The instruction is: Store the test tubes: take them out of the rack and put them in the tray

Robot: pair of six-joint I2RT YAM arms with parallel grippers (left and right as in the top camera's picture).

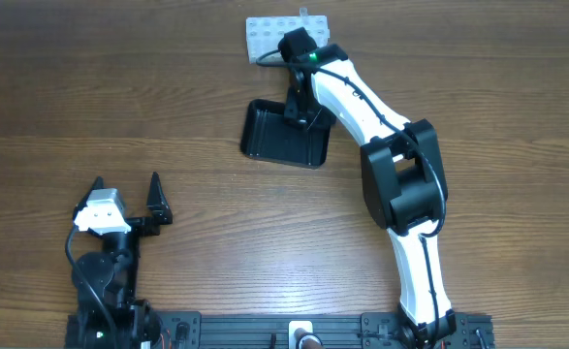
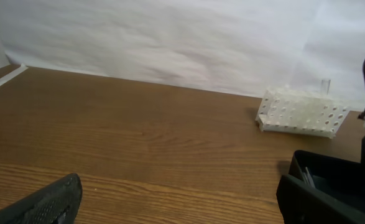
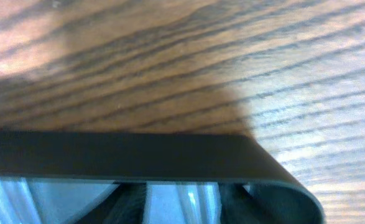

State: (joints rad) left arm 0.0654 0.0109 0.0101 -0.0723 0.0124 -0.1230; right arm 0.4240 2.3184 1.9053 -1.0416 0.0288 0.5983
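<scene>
L gripper [image 1: 127, 197], spread wide, is seen at 8 o'clock of tray [image 1: 269, 147]. R gripper [image 1: 300, 112] is held over tray; grip cannot be told.

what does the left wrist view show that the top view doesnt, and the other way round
Left wrist view: the white backdrop behind the table, the holes in the rack's side, and clear tubes lying in the tray.
Top view: the whole right arm reaching to the tray, and the left gripper open, well short of it.
Both: rack, tray, wooden table, and one tube upright in the rack.
</scene>
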